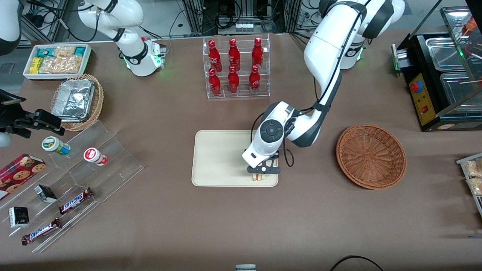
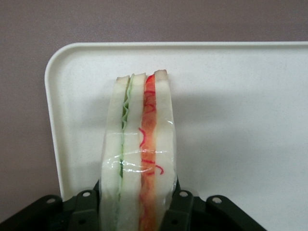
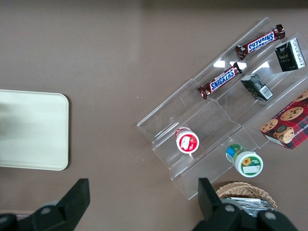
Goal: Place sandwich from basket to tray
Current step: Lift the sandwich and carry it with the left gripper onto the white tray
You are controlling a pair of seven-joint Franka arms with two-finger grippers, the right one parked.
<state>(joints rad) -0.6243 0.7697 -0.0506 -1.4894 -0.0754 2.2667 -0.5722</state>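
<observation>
Releasing sandwich (image 2: 139, 159) (over tray (image 1: 214, 158)): hand (image 1: 262, 174)

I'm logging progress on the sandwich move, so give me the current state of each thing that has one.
sandwich: being released by the gripper fingers, onto the tray's corner
gripper: opening around the sandwich, above the tray
tray: bare apart from the sandwich
basket: empty
foil container: sitting in the tan wicker basket
</observation>
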